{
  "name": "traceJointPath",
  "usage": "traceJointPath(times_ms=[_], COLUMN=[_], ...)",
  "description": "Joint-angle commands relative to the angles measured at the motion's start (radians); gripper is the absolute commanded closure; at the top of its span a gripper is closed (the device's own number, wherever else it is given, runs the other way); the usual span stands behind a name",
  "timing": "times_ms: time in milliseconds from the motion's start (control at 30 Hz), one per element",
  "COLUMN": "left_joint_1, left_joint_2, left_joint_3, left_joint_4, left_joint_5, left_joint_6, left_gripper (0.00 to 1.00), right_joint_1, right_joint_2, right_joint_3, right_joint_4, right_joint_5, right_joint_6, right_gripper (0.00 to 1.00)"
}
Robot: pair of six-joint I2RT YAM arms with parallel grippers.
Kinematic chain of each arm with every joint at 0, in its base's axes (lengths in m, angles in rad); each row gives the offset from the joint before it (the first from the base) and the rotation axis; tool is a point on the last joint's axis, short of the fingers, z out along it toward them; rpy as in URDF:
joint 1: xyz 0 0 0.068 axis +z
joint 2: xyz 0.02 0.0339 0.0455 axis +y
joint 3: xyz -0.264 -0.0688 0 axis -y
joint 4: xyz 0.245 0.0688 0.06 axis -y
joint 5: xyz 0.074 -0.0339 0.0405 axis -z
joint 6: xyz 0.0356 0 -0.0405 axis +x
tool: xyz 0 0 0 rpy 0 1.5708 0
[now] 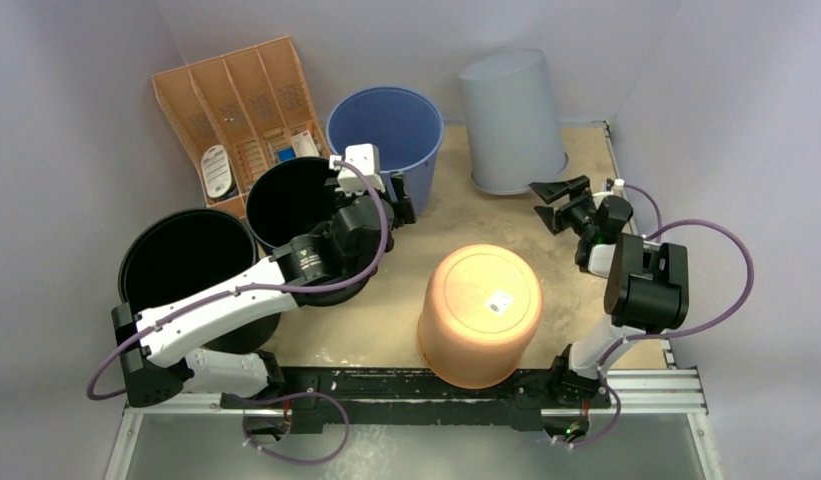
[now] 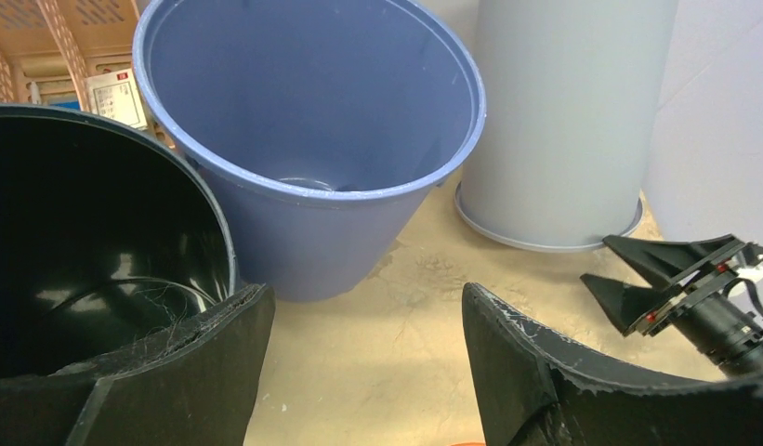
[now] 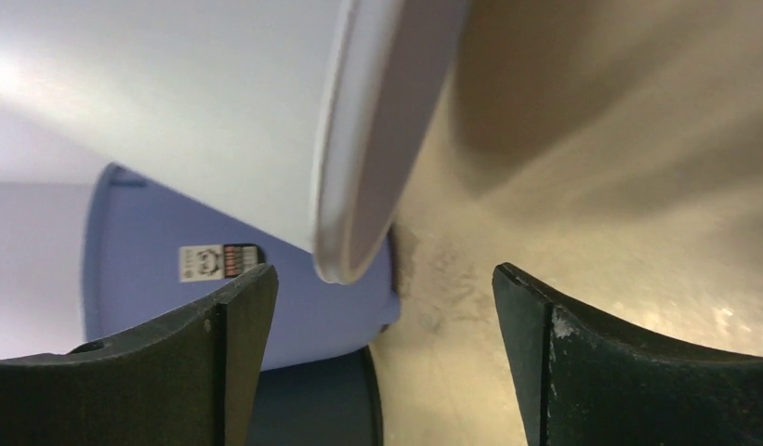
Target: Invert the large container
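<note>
An orange container (image 1: 481, 313) stands upside down at the near middle, base up with a barcode sticker. A grey container (image 1: 513, 120) stands upside down at the back; it also shows in the left wrist view (image 2: 563, 111) and the right wrist view (image 3: 219, 102). A blue container (image 1: 386, 130) stands upright, mouth up, also in the left wrist view (image 2: 312, 139). My left gripper (image 1: 401, 205) is open and empty just in front of the blue one, jaws wide in its own view (image 2: 363, 293). My right gripper (image 1: 554, 203) is open and empty, near the grey container's rim (image 3: 382, 271).
Two black buckets (image 1: 296, 205) (image 1: 186, 262) stand upright at the left under my left arm. An orange divided tray (image 1: 236, 110) with small items is at the back left. White walls close in on three sides. Bare tan table (image 1: 426, 235) lies between the grippers.
</note>
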Motion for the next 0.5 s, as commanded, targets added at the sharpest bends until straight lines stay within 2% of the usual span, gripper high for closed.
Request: traceJointPath(times_ms=[0,200,467], left_joint_1=[-0.001,-0.001,-0.002], left_joint_2=[-0.031,-0.003,-0.019], left_joint_3=[0.064,0.145,0.103], left_joint_4=[-0.040,-0.183,-0.203], left_joint_5=[-0.002,0.134,0.234], left_joint_6=[-0.023,-0.033,-0.070], left_gripper=[0.27,0.26,0.26], right_joint_1=[-0.004,-0.006,-0.006], right_joint_2=[-0.075,-0.102,-0.133], right_joint_3=[0.047,0.090,0.103], right_joint_4=[-0.225,-0.359,-0.438], right_joint_5=[0.060,0.096,0.133], right_joint_6=[-0.134,-0.203,-0.239], right_gripper=[0.10,0.10,0.10])
